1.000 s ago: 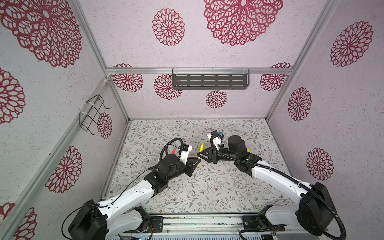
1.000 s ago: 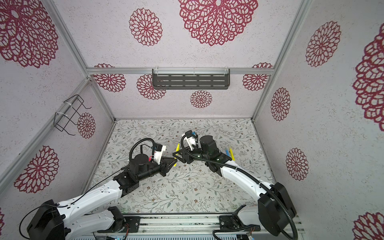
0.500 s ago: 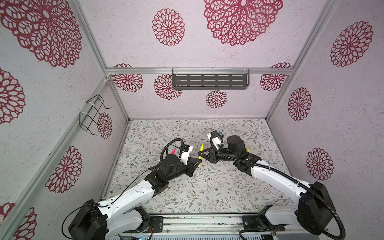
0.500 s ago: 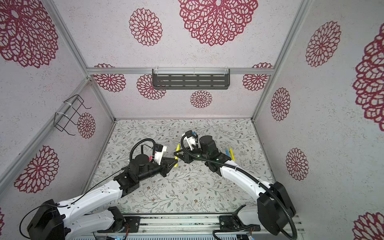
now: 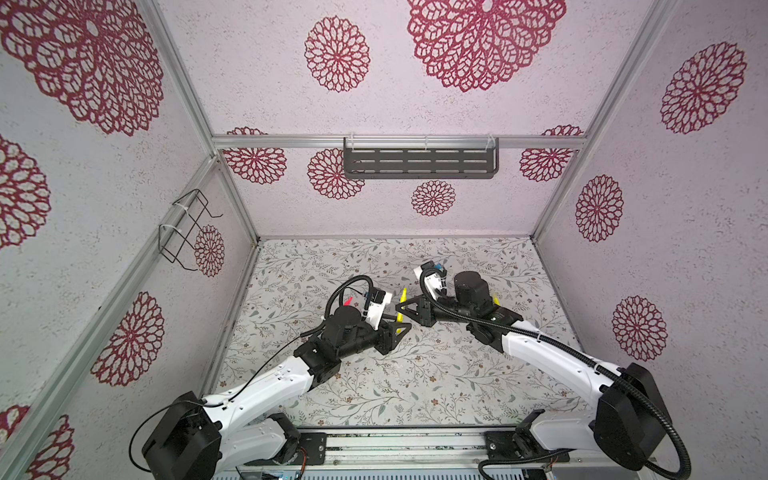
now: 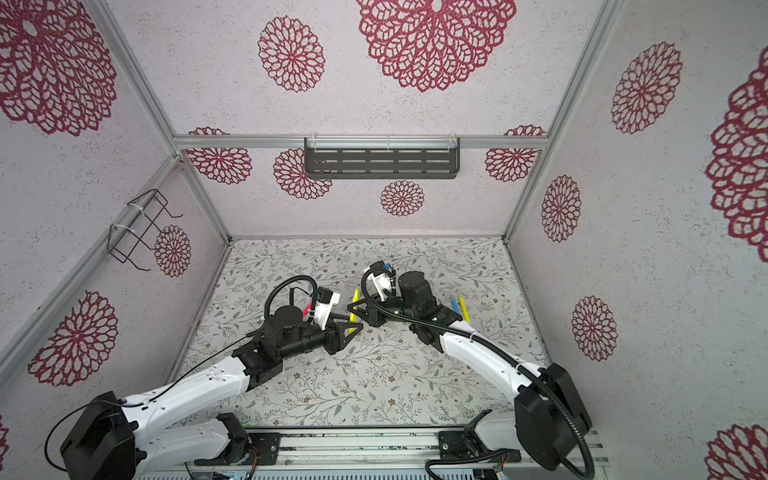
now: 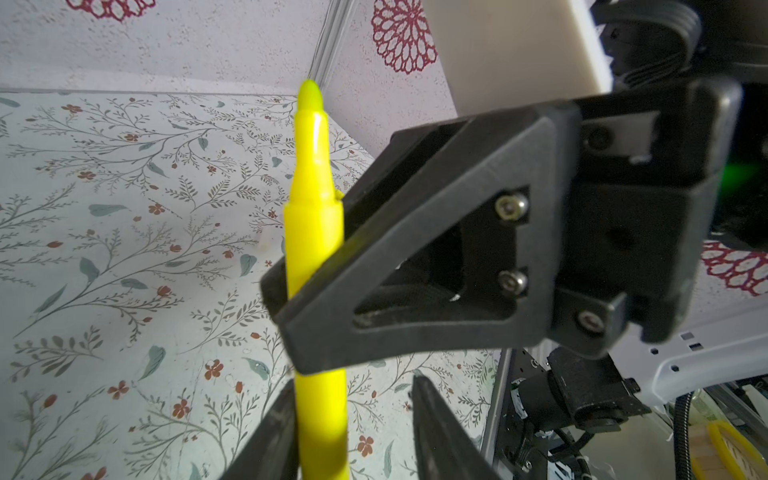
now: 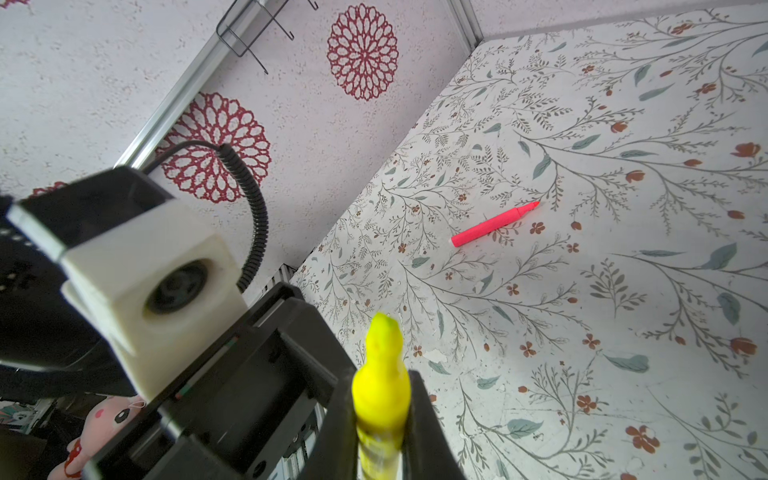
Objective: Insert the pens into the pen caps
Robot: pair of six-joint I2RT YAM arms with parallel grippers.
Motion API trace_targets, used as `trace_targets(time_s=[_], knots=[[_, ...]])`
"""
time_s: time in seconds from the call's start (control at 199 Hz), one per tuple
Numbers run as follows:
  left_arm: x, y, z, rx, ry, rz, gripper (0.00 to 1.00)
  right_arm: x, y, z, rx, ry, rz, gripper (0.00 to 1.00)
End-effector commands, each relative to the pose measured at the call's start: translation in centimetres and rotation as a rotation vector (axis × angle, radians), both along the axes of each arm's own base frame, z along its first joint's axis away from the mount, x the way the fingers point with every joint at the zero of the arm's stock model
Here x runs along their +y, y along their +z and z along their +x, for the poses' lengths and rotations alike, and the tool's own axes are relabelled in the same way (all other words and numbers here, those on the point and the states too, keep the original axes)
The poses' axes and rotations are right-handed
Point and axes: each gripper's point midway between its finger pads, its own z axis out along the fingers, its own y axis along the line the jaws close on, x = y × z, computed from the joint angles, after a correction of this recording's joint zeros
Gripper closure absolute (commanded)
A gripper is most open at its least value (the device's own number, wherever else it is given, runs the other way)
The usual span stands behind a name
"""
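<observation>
A yellow pen (image 5: 401,305) (image 6: 354,307) is held above the mat's middle, between the two arms. My right gripper (image 8: 380,415) (image 5: 405,308) is shut on the middle of this yellow pen (image 8: 380,370), whose tapered tip points up. My left gripper (image 7: 353,382) (image 5: 401,330) is open around the lower end of the same yellow pen (image 7: 316,232). One finger lies against it and the other stands apart. A red-pink pen (image 8: 494,224) (image 5: 348,300) lies on the mat behind my left arm. A blue pen (image 6: 453,305) and another yellow pen (image 6: 462,308) lie behind my right arm. I cannot make out any pen caps.
The floral mat (image 5: 415,374) is walled on three sides. A dark shelf (image 5: 419,162) hangs on the back wall and a wire rack (image 5: 185,228) on the left wall. A rail (image 5: 395,440) runs along the front edge between the arm bases.
My right gripper has closed on the yellow pen. My left gripper, which was shut on it, has now opened. Both arms stay nearly in place.
</observation>
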Motion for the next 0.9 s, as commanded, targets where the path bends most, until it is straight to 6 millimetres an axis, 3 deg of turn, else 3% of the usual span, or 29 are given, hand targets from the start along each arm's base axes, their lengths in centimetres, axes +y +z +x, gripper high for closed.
trace_targets(time_s=[0.0,0.391,0.567,0.898], knots=[[-0.6,1.0,-0.1,-0.018,-0.026,-0.008,0.63,0.3,2.8,-0.3,-0.084,0.017,0.026,0.94],[-0.9,0.3,0.3,0.012,-0.027,0.017,0.64,0.4,3.0,-0.7,-0.104,0.024,0.008,0.95],[-0.7,0.2,0.5,0.016,-0.017,0.022,0.71,0.2,2.9,-0.6,-0.109,0.011,-0.001,0.95],[-0.4,-0.3,0.6,0.036,-0.009,0.025,0.68,-0.2,3.7,-0.3,-0.138,-0.026,0.003,0.95]])
